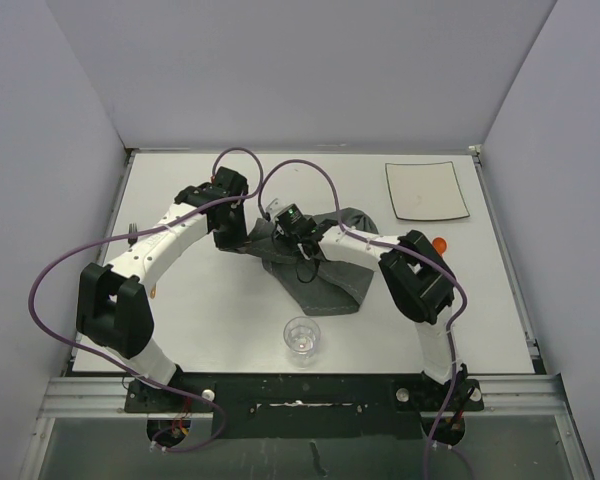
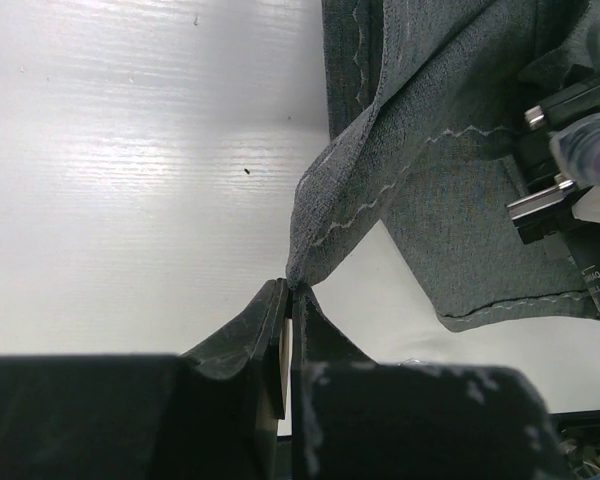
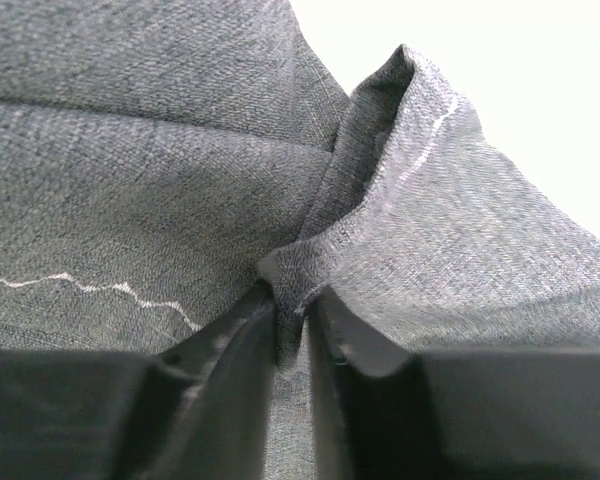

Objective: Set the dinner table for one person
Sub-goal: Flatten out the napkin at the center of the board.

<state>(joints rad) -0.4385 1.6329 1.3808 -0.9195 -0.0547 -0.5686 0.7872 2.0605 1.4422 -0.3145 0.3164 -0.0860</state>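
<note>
The placemat [image 1: 328, 288] is coarse woven grey cloth, matt, with pale zigzag stitching. The table [image 1: 220, 310] is smooth white with a faint sheen and fine grain lines. The far-right plate [image 1: 426, 190] looks smooth and white; the near glass [image 1: 302, 338] is clear and shiny.

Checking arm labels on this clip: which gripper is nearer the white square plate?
Right. The right gripper pinches the grey placemat, diagonally near-left of the plate; the left gripper pinches the same placemat farther to the left.

Orange item [image 1: 440, 243] half hidden behind right arm [image 1: 416, 278]; placemat [image 1: 320, 285] partly under it.
</note>
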